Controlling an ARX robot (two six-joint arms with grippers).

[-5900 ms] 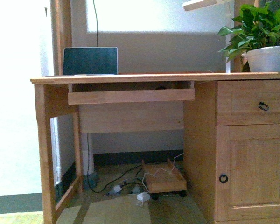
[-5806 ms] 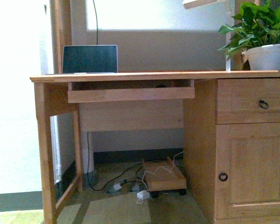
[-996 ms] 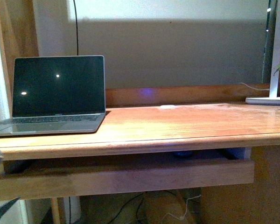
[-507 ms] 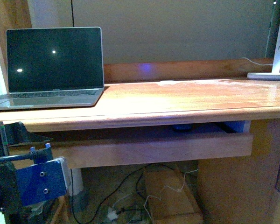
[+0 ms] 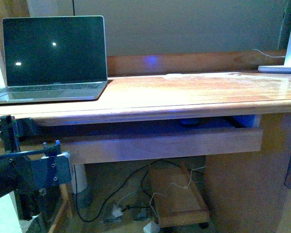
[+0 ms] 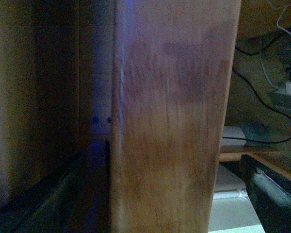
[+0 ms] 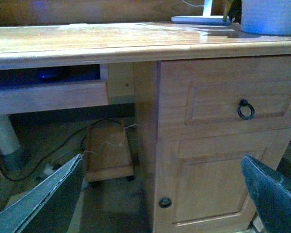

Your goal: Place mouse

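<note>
One wooden bench [image 5: 184, 92] fills the front view. Under its top hangs one pull-out tray [image 5: 160, 145]. On the robot's right the bench has one drawer [image 7: 223, 97] above one cupboard door [image 7: 218, 189], each with a ring pull, so two pulls. One open laptop [image 5: 53, 53] with a dark screen stands on the left end of the bench top. One low wheeled cart [image 5: 177, 194] sits on the floor beneath, with loose cables around it. One white pot [image 7: 269, 17] and one lamp base [image 5: 279, 69] stand at the right end.

There are two tools. The left tool [image 6: 162, 160] has its fingers spread wide with nothing between them, and a wooden board fills its view close ahead. The right tool [image 7: 162, 160] is also spread and empty, facing the cupboard side.

Compared with half a second ago, the laptop sits higher in the front view and more floor shows. The left arm [image 5: 34, 170] is higher too, nearer the tray's left end. Nearly six seconds ago the whole bench was seen from further off, with no arm in view.

One mouse [image 5: 190, 121] lies in the tray under the bench top, right of the tray's middle. Only a low dark dome shows above the tray's front board, tinted blue in the shadow. Its details are too dim to tell.
</note>
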